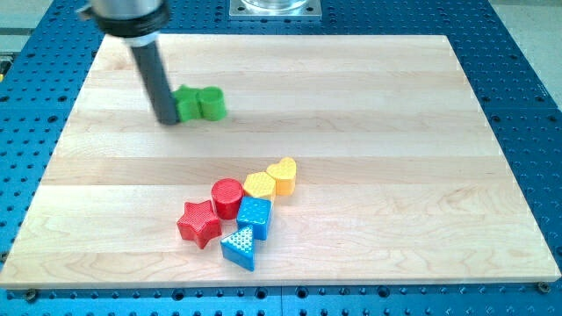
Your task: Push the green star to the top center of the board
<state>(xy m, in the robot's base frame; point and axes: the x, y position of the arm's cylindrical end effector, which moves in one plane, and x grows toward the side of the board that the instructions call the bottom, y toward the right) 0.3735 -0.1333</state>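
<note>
My tip (pixel 167 120) rests on the wooden board (pixel 369 123) in its upper left part. It touches the left side of a green block (pixel 188 104) that looks like the star; the rod hides part of that block. A second green block (pixel 212 104), rounder in shape, sits against the star's right side. Both green blocks lie left of the board's middle, a little below the top edge.
A cluster of blocks lies at the bottom centre: red star (pixel 199 222), red cylinder (pixel 226 197), yellow hexagon (pixel 260 185), yellow heart (pixel 282 174), blue block (pixel 254 216), blue triangle (pixel 240 246). A metal mount (pixel 274 8) stands above the board's top edge.
</note>
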